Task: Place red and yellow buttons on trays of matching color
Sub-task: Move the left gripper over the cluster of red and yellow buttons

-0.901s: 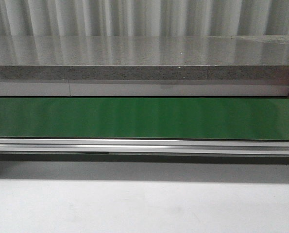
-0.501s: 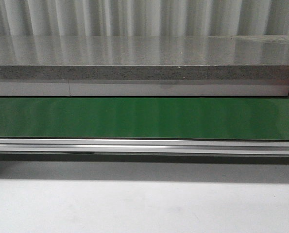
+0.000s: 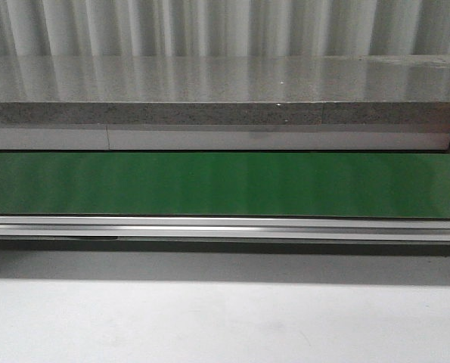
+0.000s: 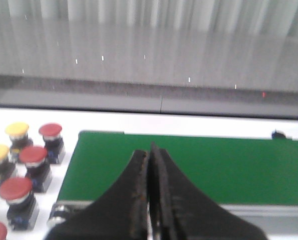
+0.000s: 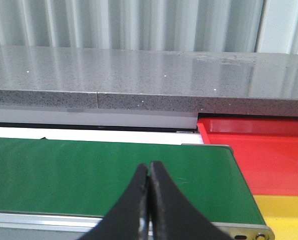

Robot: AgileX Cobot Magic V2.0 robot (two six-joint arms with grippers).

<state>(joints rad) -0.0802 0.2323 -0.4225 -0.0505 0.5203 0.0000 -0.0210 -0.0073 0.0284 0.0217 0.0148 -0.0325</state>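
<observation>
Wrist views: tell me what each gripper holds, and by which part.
Nothing. The left gripper and right gripper both have their jaws shut together with nothing between them, above the green belt.

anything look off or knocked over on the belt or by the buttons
Nothing stands out. The green belt is bare, the red and yellow buttons stand upright beside its end, the red tray and yellow tray hold nothing that shows.
</observation>
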